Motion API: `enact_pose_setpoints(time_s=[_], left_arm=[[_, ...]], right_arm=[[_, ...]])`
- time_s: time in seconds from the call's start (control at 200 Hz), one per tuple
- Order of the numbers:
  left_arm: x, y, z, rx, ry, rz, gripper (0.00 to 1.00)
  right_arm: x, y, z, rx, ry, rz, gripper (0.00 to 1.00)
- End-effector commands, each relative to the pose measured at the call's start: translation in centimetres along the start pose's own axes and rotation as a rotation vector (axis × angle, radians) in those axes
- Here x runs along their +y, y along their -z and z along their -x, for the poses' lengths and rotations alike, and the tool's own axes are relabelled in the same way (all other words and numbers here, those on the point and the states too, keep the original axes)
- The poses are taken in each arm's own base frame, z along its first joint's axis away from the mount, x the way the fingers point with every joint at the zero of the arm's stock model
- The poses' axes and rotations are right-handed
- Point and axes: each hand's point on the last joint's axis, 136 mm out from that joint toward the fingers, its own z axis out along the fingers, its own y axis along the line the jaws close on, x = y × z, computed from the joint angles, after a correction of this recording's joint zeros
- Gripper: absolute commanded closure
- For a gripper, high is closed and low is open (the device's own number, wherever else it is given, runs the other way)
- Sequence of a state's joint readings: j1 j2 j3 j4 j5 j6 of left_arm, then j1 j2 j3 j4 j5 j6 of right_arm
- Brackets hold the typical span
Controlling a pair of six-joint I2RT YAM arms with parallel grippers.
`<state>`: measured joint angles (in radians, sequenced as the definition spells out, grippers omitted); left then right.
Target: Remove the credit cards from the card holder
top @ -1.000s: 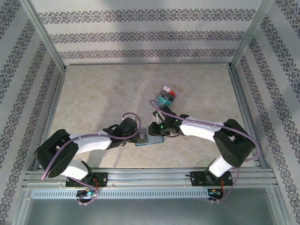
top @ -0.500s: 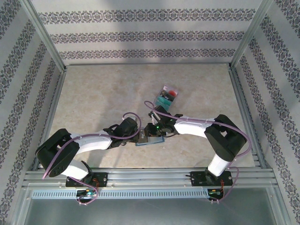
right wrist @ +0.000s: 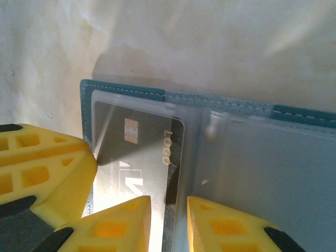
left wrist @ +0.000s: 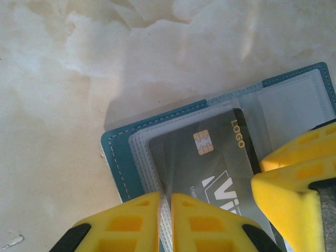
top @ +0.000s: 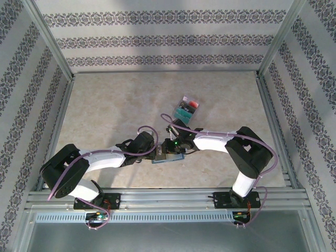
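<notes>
The card holder (top: 167,156), teal-blue with clear sleeves, lies open on the table between my two grippers. A dark grey credit card (left wrist: 210,157) with a chip and gold "LOGO" sits in its left sleeve. My left gripper (left wrist: 166,202) is shut on the edge of the clear sleeves, low on the card holder (left wrist: 118,152). My right gripper (right wrist: 169,207) stands narrowly open over the grey card (right wrist: 136,142), its jaws on either side of the card's right edge. Other credit cards (top: 187,106), teal, red and white, lie in a small pile farther back.
Both arms meet low over the middle near part of the marble-patterned table (top: 115,105). Metal frame rails and patterned walls close it in on three sides. The right gripper's yellow finger (left wrist: 289,199) is in the left wrist view. The left's finger (right wrist: 47,168) is in the right wrist view.
The right arm has drawn in to the left, bringing its gripper down over the card holder. The left arm and the card holder have stayed put.
</notes>
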<state>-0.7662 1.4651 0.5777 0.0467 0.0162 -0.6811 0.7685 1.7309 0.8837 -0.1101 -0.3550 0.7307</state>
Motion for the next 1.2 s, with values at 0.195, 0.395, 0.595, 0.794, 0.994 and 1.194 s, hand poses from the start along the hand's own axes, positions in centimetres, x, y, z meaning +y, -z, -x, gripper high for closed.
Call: enact_pose_setpoints(time_s=[0.195,0.395,0.595,0.794,0.994,1.194], left_arm=[[-0.1,-0.3,-0.9,0.020,-0.004,-0.006,0.87],[0.0,-0.3,-0.8,0.018,-0.004,-0.002,0.87],[0.0,-0.2,-0.9,0.020,-0.005,0.002,0.87],[0.1,-0.2,-0.9,0.021,-0.006,0.006,0.87],[0.1,-0.2,-0.8,0.021,-0.007,0.006,0.87],[0.3,-0.1,-0.9,0.019,-0.006,0.014,0.87]], right_arm=[[2.4,0.4,0.8,-0.016,0.006,0.098,0.77],[2.4,0.9,0.9,-0.029,0.003,0.101,0.78],[2.0,1.4,1.0,-0.041,-0.008,0.099,0.78],[2.3,2.0,1.1,-0.053,-0.003,0.112,0.80],[2.3,1.7,0.9,-0.049,-0.012,0.132,0.83],[1.9,1.4,0.9,-0.051,-0.043,0.166,0.89]])
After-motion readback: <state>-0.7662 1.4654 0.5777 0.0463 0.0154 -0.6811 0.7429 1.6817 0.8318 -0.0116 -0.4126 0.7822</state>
